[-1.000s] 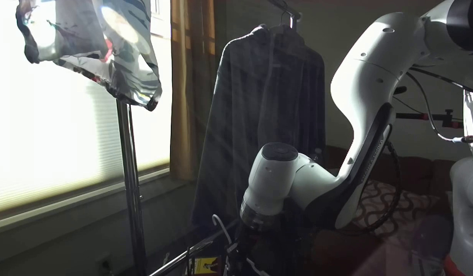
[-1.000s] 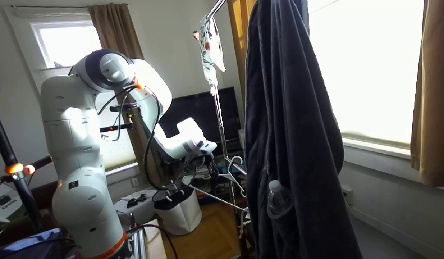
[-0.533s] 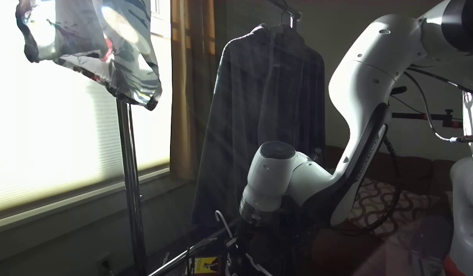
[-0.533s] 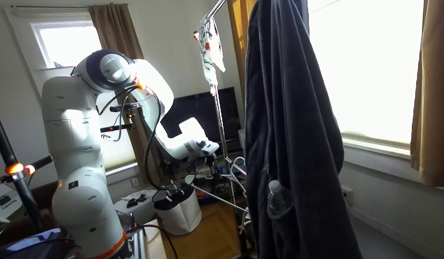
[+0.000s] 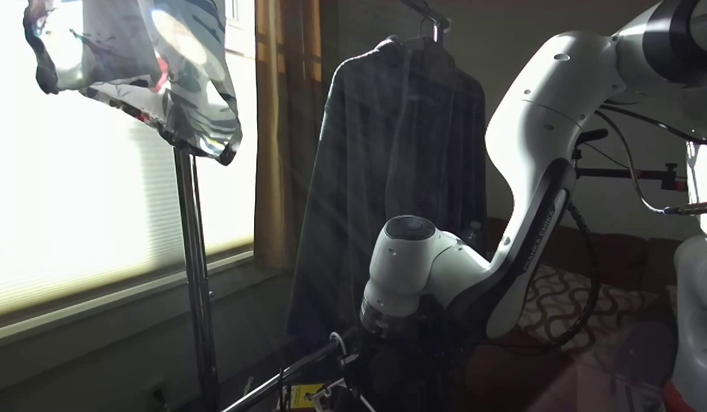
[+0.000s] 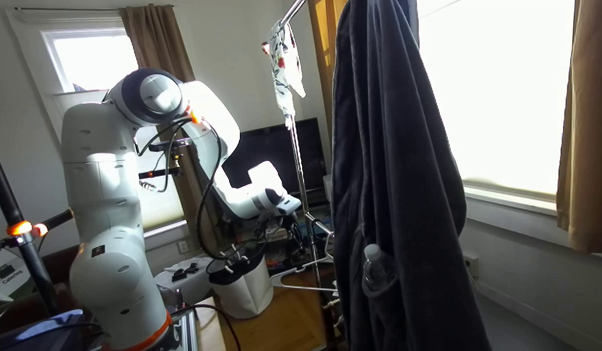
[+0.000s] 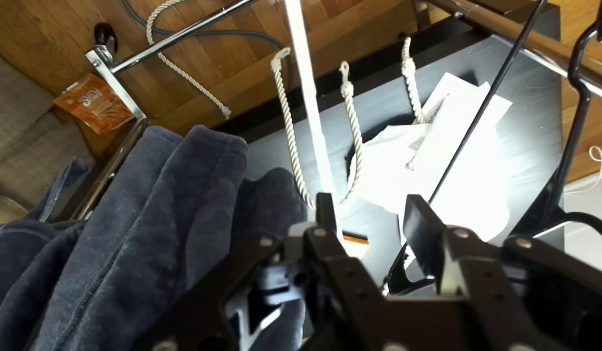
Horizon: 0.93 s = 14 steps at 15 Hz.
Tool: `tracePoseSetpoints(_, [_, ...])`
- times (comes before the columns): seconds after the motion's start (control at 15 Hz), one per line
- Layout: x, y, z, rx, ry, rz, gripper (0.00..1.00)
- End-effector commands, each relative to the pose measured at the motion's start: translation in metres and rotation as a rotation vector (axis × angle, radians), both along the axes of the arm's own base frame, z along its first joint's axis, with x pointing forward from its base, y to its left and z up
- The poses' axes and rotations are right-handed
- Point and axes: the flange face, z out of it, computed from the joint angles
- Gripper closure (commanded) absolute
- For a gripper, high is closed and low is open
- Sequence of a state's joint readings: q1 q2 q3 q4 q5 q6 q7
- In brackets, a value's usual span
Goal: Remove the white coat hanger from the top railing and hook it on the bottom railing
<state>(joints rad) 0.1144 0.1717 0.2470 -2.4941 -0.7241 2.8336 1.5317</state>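
"Gripper (image 7: 371,214) condition at inspection was what?"

"Released. In the wrist view both fingertips (image 7: 325,209) stood apart, with nothing clasped between them."

"Where was the white hanger (image 6: 305,288)?"

"At the bottom railing (image 5: 296,366), just beside the gripper. Its hook appeared to loop over the railing; full seating could not be confirmed."

"What faults were possible?"

"Sideways retreat, if a finger snagged the hanger, could lift the hook off. A knock to the railing could swing the hanger into the dark robe (image 6: 398,170). Any incomplete seating raised both risks."

"What did the surface and room present?"

"Below lay a dark board (image 7: 534,87) bearing crumpled white sheets (image 7: 393,146), with wooden floor (image 7: 42,44) beyond it. A floral garment (image 6: 286,63) hung from the top railing (image 6: 293,12); sunlight glared through a window blind (image 5: 72,229)."
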Motion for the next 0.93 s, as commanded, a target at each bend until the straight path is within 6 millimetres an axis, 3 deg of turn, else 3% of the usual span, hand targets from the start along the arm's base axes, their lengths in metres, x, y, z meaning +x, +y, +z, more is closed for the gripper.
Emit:
tracePoseSetpoints(0.0, [-0.003,0.001,0.000,0.027,0.020,-0.003,0.25])
tracePoseSetpoints(0.2, [-0.013,0.015,0.018,0.047,0.015,0.046,0.03])
tracePoseSetpoints(0.27, [-0.020,0.023,0.028,0.032,0.025,0.079,0.00])
tracePoseSetpoints(0.47, [-0.046,0.048,0.058,-0.020,0.077,0.244,0.00])
tracePoseSetpoints(0.8, [-0.065,0.063,0.148,-0.030,-0.060,0.514,0.00])
tracePoseSetpoints(0.87, [-0.045,0.070,0.122,-0.033,-0.009,0.441,0.00])
